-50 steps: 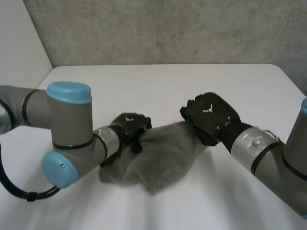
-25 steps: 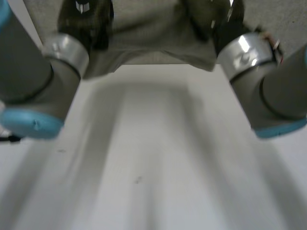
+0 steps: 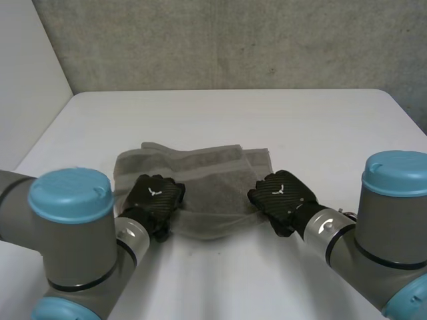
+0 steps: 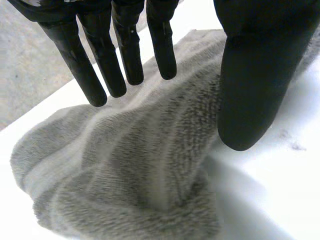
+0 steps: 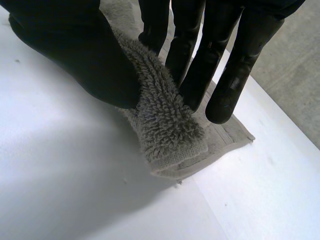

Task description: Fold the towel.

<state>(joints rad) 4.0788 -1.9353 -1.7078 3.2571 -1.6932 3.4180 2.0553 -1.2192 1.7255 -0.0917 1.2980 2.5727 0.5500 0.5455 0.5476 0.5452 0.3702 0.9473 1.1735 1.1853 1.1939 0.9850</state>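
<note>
worktop [image 3: 220, 113]: white and smooth, and bare around the towel [image 3: 200, 173]. On a surface like this, I judge the cloth would slide rather than crease if only one side is pulled.
towel: grey terry, lying rumpled in the middle of the worktop on the side nearer the robot. Its far layer is ridged and the edges do not line up. Risk: because the layers are not squared, a fold made from here would likely come out skewed.
left hand [image 3: 155, 197]: rests on the towel's near-left edge.
right hand [image 3: 280, 195]: sits at the towel's near-right corner.
left fingers [image 4: 125, 55]: straight and spread, well apart from the left thumb [image 4: 255, 85]. A hump of towel rises between them, but nothing looks clamped. Risk: if both arms lift now, this side would probably be left lying on the worktop and the cloth would twist.
right fingers [image 5: 192, 65]: press a thick roll of the corner against the right thumb [image 5: 85, 55] in a firm pinch. Risk: the thin hemmed layer beneath lies outside that pinch, so it could drop open when the corner is raised.
writing: none can be read. There is a small pale mark [image 3: 153, 193] on the back of each hand, too small to make out. The towel shows no label or brand.
</note>
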